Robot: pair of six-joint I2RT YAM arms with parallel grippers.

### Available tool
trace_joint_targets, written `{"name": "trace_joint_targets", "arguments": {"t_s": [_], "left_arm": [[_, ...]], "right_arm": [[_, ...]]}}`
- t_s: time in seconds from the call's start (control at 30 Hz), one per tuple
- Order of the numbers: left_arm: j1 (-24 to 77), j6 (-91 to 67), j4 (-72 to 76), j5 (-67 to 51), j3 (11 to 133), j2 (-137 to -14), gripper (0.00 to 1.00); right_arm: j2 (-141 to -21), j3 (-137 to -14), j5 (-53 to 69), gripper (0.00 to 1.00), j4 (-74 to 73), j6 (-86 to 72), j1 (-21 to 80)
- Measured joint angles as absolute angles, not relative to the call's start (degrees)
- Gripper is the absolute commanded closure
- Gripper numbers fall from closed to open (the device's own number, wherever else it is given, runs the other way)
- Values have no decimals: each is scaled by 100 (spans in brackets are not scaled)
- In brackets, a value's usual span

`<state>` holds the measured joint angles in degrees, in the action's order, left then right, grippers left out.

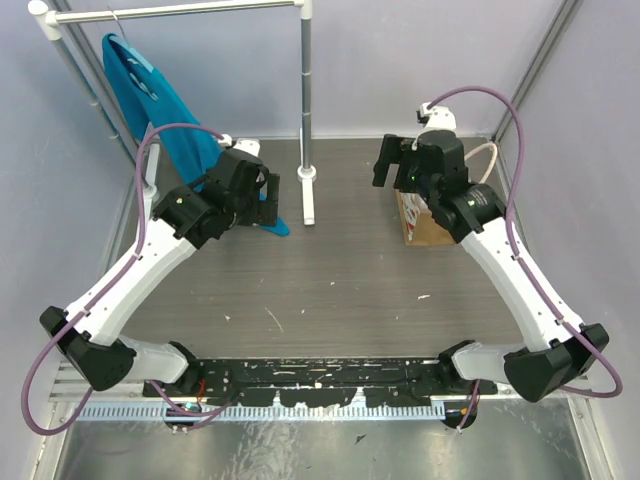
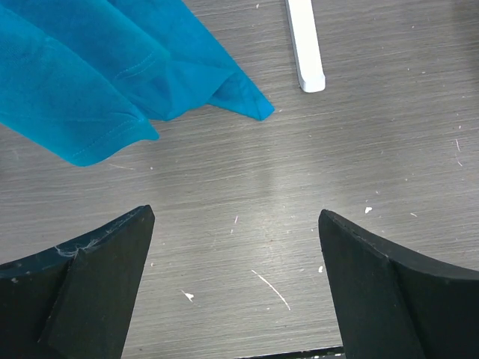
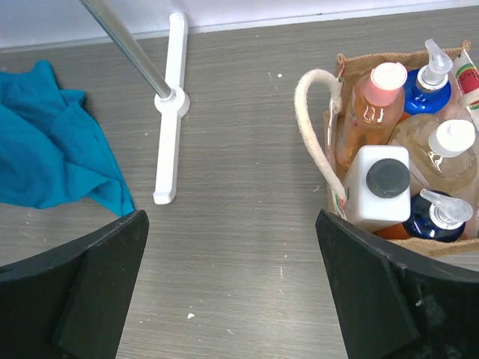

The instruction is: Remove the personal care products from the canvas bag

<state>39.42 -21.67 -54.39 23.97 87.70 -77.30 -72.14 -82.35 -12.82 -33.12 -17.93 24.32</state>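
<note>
The left hand (image 2: 236, 284) is released, jaws wide, above the bare tabletop (image 2: 299, 164). The right hand (image 3: 232, 284) is released and holds nothing. The canvas bag (image 3: 359, 61) stands upright at its 2 o'clock and contains the personal care products: white bottle (image 3: 378, 187), amber bottle (image 3: 434, 153), pinkish bottle (image 3: 370, 105). The teal garment (image 2: 90, 75) lies at the left hand's 11 o'clock.

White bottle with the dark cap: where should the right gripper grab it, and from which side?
Probably from straight above, closing on the white bottle at its shoulders, just under the dark cap. It stands upright in the canvas bag, hemmed in by the bag wall and neighbouring bottles, so only its top is free.
</note>
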Motion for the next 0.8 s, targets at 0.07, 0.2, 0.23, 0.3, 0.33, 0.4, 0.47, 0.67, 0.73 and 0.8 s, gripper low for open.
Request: {"name": "trace_joint_targets", "arguments": {"t_s": [0.07,0.2,0.23,0.3,0.33,0.4,0.47,0.67,0.73,0.8], "left_arm": [[3942,-2167,-5439,2397,8755,-7745,1],[3940,-2174,-5439,2392,8742,-7758,1],[3938,-2176,-5439,2386,8742,-7758,1],[3938,-2189,-5450,2373,8742,-7760,1],[3938,-2200,-5476,2373,8742,-7760,1],[3935,-2213,-5529,2377,8737,-7756,1],[3935,-2213,-5551,2386,8698,-7734,1],[3909,-2211,-5653,2399,8597,-7640,1],[3909,-2211,-5690,2401,8593,-7601,1],[3907,-2206,-5695,2429,8552,-7533,2]], "right_arm": [[-7269,-8276,-1522,0,-3411,-1741,2554],[-7522,-8431,-1739,0,-3682,-1470,2539],[-7701,-8606,-1719,0,-3819,-1463,2405],[-8055,-8864,-1669,0,-3931,-1450,2047],[-8243,-8958,-1619,0,-3970,-1450,1791],[-8464,-8980,-1564,0,-4049,-1450,1393],[-8608,-8982,-1487,0,-4195,-1433,1066],[-9039,-9435,-1022,5,-4379,-1343,681],[-9207,-9550,-871,5,-4327,-1339,631],[-9349,-9577,-805,6,-4285,-1339,598]]}}
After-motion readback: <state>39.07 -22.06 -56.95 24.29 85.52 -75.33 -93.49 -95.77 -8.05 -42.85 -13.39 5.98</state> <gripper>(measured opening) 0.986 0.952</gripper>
